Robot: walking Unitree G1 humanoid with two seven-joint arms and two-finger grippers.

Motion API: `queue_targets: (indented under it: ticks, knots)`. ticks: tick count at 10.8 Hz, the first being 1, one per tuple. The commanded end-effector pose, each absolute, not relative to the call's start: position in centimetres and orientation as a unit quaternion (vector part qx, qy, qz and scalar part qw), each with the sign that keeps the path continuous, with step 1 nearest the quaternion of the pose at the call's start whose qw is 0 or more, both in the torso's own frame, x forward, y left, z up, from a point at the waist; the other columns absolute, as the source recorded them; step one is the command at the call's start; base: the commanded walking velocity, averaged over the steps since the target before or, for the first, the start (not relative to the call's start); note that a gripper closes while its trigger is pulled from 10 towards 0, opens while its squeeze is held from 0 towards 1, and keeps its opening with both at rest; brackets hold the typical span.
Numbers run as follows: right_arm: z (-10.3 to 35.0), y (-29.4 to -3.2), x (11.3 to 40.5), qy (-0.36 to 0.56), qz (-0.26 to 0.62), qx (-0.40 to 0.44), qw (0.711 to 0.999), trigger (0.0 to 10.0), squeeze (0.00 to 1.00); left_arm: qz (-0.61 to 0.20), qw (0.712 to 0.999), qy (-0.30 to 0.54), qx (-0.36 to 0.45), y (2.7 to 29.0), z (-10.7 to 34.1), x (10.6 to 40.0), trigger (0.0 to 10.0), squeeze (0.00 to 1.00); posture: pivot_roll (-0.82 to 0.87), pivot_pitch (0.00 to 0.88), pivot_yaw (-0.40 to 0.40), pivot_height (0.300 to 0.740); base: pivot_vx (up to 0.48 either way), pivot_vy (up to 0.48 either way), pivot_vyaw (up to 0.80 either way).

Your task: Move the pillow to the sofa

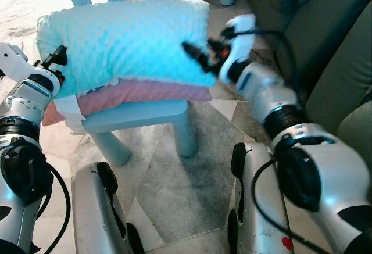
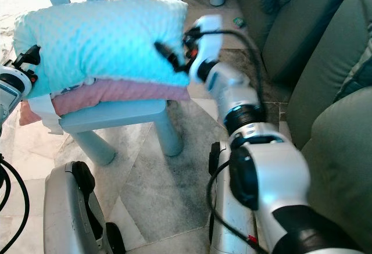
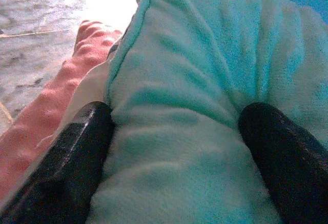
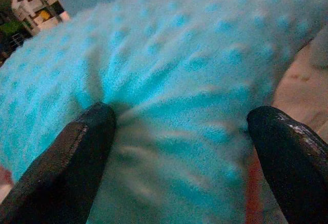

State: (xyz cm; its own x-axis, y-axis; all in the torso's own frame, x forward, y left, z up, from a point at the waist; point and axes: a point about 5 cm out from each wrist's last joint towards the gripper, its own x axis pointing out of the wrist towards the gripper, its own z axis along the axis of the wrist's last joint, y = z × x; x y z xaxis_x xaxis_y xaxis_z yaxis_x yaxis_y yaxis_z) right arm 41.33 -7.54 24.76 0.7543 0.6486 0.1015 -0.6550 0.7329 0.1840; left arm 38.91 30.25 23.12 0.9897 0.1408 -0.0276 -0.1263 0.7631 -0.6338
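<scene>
From the head the turquoise pillow [image 1: 125, 42] lies on a pink cushion [image 1: 139, 91] atop the blue chair [image 1: 139, 114], beside the green sofa [image 1: 325, 50], while the wrist views (much closer) show the left gripper [image 3: 174, 147] and right gripper [image 4: 179, 147] each pinching its ends, plush bunched between the fingers.

No legible text or labels.
</scene>
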Motion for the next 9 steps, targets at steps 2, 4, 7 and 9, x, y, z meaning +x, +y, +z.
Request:
queue_targets:
  ticks: [2, 4, 7, 9]
  knots:
    - [23.2, -5.9, 40.9, 0.031, 0.37, 0.146, 0.917, 10.0, 0.0, 0.051, 0.941, 0.023, -0.334, 29.9, 21.8, 38.7, 10.0, 0.0, -0.17, 0.256, 0.075, 0.33, 0.0, 0.0, 0.0]
    - [22.4, -5.0, 40.5, 0.045, 0.383, 0.142, 0.912, 7.3, 0.0, 0.025, 0.933, 0.038, -0.357, 29.1, 21.3, 38.8, 1.9, 0.0, -0.17, 0.256, 0.075, 0.33, 0.0, 0.0, 0.0]
    - [22.0, -4.9, 40.4, 0.051, 0.382, 0.143, 0.912, 0.0, 0.0, 0.016, 0.906, 0.049, -0.42, 28.5, 20.4, 38.8, 0.0, 0.0, -0.17, 0.255, 0.069, 0.33, 0.0, 0.0, 0.0]
    - [22.0, -5.0, 40.4, 0.052, 0.381, 0.139, 0.912, 0.0, 0.0, 0.022, 0.902, 0.05, -0.429, 28.4, 19.9, 38.7, 0.0, 0.0, -0.17, 0.251, 0.064, 0.33, 0.0, 0.0, 0.0]
